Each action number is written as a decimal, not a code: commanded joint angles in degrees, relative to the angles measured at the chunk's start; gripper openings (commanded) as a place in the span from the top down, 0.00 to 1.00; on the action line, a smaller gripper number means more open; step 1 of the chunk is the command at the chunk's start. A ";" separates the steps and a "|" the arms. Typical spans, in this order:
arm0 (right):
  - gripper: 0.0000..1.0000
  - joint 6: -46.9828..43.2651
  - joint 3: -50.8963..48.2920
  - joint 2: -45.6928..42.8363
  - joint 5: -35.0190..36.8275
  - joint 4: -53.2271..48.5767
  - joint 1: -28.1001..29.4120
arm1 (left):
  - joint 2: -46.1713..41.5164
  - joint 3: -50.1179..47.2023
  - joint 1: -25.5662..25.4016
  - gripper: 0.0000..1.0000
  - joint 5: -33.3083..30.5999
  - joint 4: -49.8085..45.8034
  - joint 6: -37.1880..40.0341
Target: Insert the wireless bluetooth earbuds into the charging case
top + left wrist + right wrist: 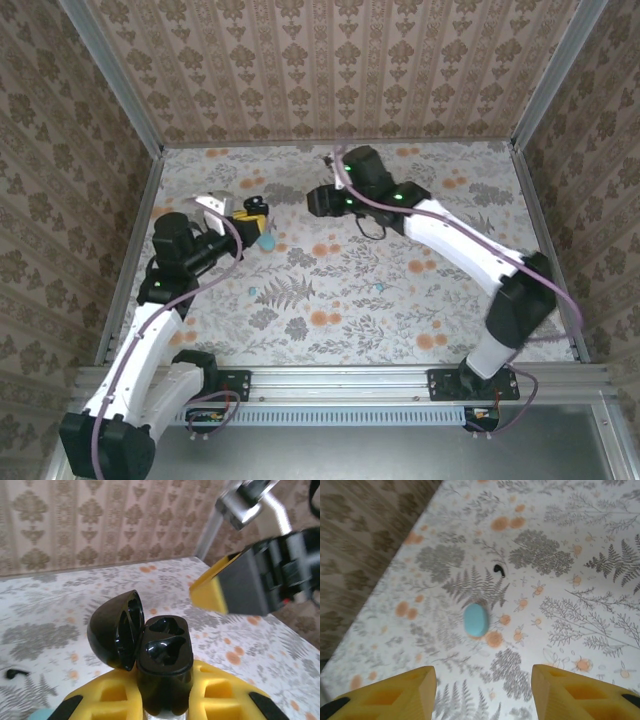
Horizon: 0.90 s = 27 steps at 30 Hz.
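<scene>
The charging case (164, 652) is a glossy black clamshell, upright and open in my left gripper (165, 702). Its lid (114, 630) hangs open to the left and both sockets are empty. One black earbud (14, 672) lies on the floral table to the left of the case, and it also lies beyond my right gripper (499, 570). My right gripper (484, 680) hovers open above the table with nothing between its fingers. From above, the left gripper (255, 222) and right gripper (318, 200) face each other at the table's back middle.
A closed turquoise oval pebble (476, 620) lies on the table ahead of the right gripper, close under the left one (268, 241). One yellow finger (212, 590) of the right gripper hangs just right of the case. Patterned walls (330, 70) enclose the table.
</scene>
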 commanded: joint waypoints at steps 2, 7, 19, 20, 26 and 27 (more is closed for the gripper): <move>0.46 -0.61 12.26 13.55 3.72 -3.39 0.80 | -0.19 -0.12 3.68 1.00 -0.24 -0.38 -1.80; 0.50 2.07 38.50 35.46 0.23 -11.26 0.87 | 2.08 0.73 7.11 1.00 0.51 -0.30 -1.62; 0.55 12.07 62.34 60.10 0.54 2.57 2.11 | 5.05 1.42 12.63 1.00 4.81 -0.71 -1.17; 0.55 12.69 62.50 60.79 0.54 3.70 2.25 | 5.00 1.26 12.65 1.00 4.98 -0.79 -1.18; 0.56 13.44 63.38 64.18 0.93 6.53 3.60 | 3.97 0.50 13.33 1.00 5.48 -0.85 -1.16; 0.56 13.29 63.40 64.46 1.13 6.46 3.80 | 3.73 0.42 13.36 1.00 5.62 -0.97 -1.27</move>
